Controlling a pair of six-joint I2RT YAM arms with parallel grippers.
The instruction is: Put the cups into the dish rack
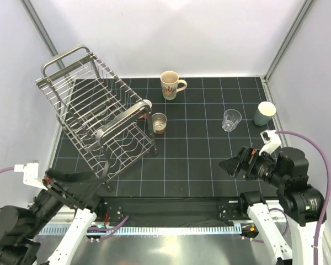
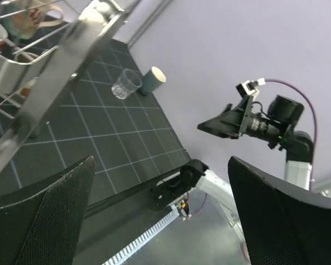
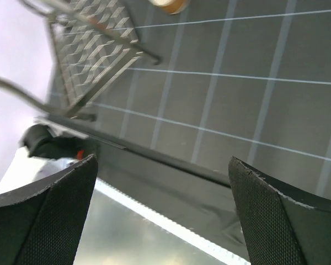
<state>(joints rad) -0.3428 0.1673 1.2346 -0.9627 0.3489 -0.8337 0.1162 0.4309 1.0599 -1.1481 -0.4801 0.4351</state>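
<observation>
The silver wire dish rack [image 1: 94, 118] stands tilted at the left of the mat, and I see no cup inside it. A cream printed mug [image 1: 170, 84] stands at the back. A small brown-based cup [image 1: 159, 123] stands by the rack's right end. A pinkish mug [image 1: 148, 104] is mostly hidden behind the rack's handle. A clear glass [image 1: 230, 120] and a grey-teal tumbler [image 1: 263, 113] stand at the right. My left gripper [image 1: 94, 185] is open and empty at the rack's near corner. My right gripper [image 1: 230, 164] is open and empty, in front of the glass.
The left wrist view shows the rack's thick handle [image 2: 60, 72] close at the left, with the glass [image 2: 126, 84] and tumbler [image 2: 153, 80] beyond. The right wrist view shows the rack's end [image 3: 94, 55] and the mat's near edge [image 3: 154, 160]. Walls enclose the mat.
</observation>
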